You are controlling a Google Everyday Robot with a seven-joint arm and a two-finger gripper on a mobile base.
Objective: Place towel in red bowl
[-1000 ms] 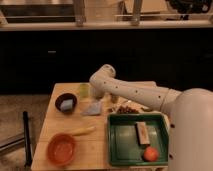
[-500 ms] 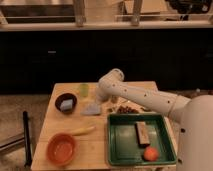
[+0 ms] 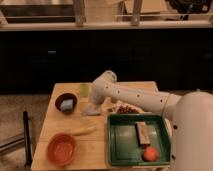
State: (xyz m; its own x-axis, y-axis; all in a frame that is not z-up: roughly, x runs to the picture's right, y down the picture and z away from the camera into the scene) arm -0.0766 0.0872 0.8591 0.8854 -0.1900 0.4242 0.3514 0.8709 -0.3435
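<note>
The towel (image 3: 92, 109) is a small pale grey-blue cloth lying on the wooden table (image 3: 100, 145), right of the dark bowl. The red bowl (image 3: 62, 149) stands empty at the table's front left corner. My white arm reaches in from the right, and its gripper (image 3: 96, 101) is over the towel's upper edge, well clear of the cloth. The arm's wrist hides most of the gripper.
A dark bowl (image 3: 66, 103) with something blue in it and a green cup (image 3: 84, 89) stand at the back left. A banana (image 3: 83, 131) lies between towel and red bowl. A green tray (image 3: 116, 150) holds a bar (image 3: 142, 133) and an orange fruit (image 3: 149, 154). A plate of nuts (image 3: 127, 108) sits behind the tray.
The arm's elbow swung right, then came back left and lower, bringing the gripper down toward the towel. The towel has stayed in about the same place.
</note>
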